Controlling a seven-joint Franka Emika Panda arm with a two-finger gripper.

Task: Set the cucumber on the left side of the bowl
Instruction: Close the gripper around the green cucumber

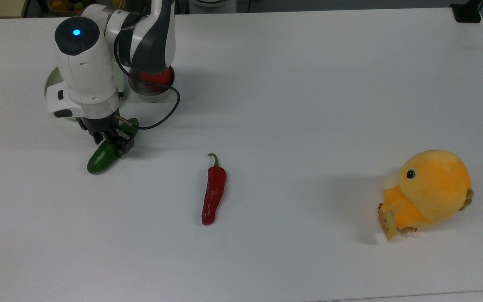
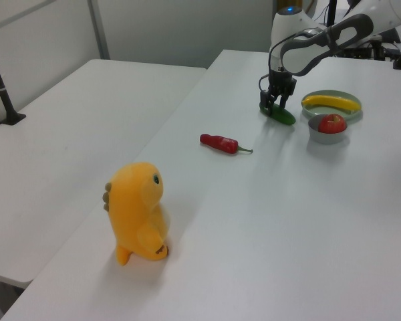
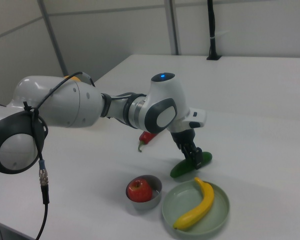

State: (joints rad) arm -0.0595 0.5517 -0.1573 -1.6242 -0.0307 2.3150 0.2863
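Note:
The dark green cucumber (image 1: 99, 161) lies slantwise on the white table (image 1: 308, 105), in front of the plate and bowl. My gripper (image 1: 111, 143) is down over its middle, one finger on each side, closing on it. The left view has the gripper (image 2: 273, 110) on the cucumber (image 2: 284, 118), and so does the right view, gripper (image 3: 194, 159) on cucumber (image 3: 180, 170). The small grey metal bowl (image 1: 151, 94) holds a red apple (image 1: 159, 77) and is partly hidden by my arm; it stands free in the left view as bowl (image 2: 327, 134) and in the right view as bowl (image 3: 152, 197).
A pale green plate (image 2: 321, 95) with a yellow banana (image 2: 331, 102) stands beside the bowl. A red chili (image 1: 214, 191) lies mid-table. An orange plush toy (image 1: 430, 191) sits at the top view's right.

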